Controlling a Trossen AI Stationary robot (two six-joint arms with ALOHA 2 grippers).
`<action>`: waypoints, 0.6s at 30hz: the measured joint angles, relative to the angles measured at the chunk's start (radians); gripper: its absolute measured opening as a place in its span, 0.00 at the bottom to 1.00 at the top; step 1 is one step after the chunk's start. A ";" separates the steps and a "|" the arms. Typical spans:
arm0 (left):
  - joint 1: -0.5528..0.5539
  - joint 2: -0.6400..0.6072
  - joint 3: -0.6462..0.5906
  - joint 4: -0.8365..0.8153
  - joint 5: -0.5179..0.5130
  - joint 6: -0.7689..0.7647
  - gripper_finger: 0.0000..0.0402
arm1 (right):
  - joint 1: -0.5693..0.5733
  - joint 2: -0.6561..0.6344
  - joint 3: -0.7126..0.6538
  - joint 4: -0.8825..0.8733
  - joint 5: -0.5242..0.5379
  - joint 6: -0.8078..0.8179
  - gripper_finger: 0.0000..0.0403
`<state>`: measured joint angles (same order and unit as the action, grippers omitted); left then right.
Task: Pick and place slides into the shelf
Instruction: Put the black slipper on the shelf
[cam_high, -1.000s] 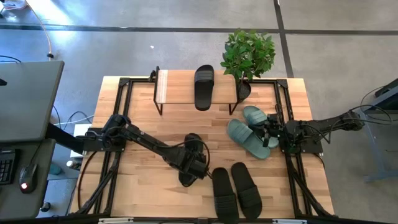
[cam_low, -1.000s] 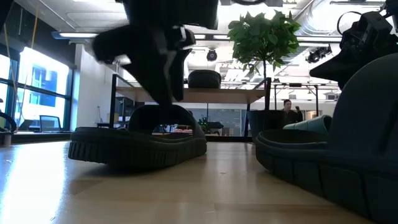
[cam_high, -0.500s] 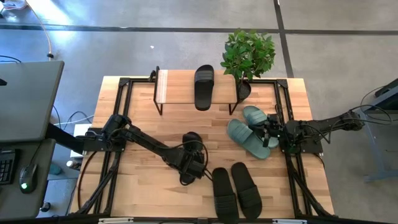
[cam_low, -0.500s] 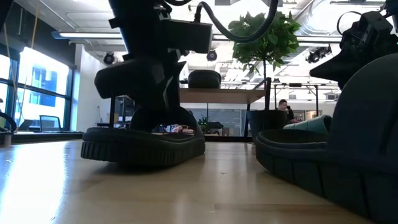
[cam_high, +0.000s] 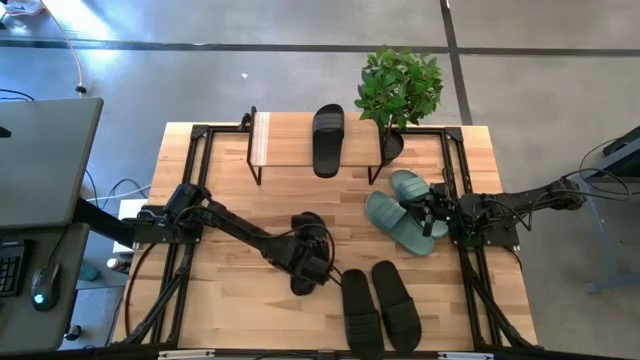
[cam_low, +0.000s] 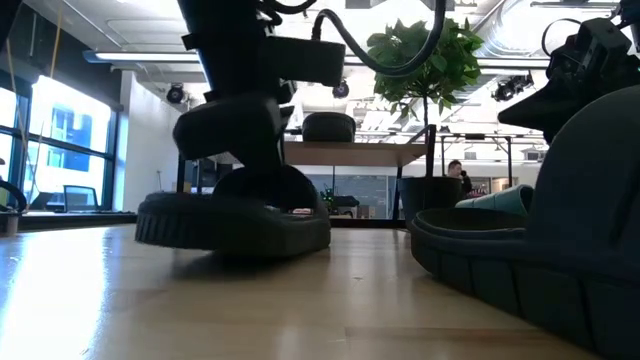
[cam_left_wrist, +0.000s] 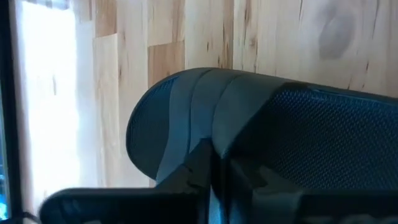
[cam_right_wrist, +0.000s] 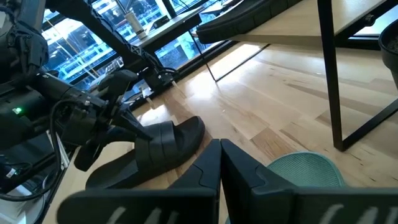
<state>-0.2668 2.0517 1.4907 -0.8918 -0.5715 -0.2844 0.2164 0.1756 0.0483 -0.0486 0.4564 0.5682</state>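
Fingers of the left gripper (cam_high: 312, 268) look clamped on a black slide's (cam_low: 235, 212) strap mid-counter toward the front edge; light, bendy rubber, so that strap seems the surest hold.

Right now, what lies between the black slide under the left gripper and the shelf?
Only bare tabletop between that black slide and the shelf, seen in the high view.

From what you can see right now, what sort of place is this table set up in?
Probably an open office or lab used for robot trials: a concrete floor, tall windows and exposed ceiling ducts, a person far behind, and a desk with a mouse beside the table.
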 joint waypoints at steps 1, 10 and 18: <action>0.000 0.000 0.002 0.004 0.002 0.000 0.03 | 0.000 0.000 0.000 0.000 0.000 0.000 0.00; -0.003 0.002 0.258 -0.217 -0.008 0.002 0.01 | 0.000 0.000 0.000 0.000 -0.005 0.000 0.00; 0.000 0.002 0.763 -0.393 -0.181 0.087 0.01 | 0.000 0.000 0.000 0.008 -0.017 0.001 0.00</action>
<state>-0.2673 2.0533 2.2538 -1.2848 -0.7521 -0.1973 0.2164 0.1754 0.0483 -0.0410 0.4393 0.5694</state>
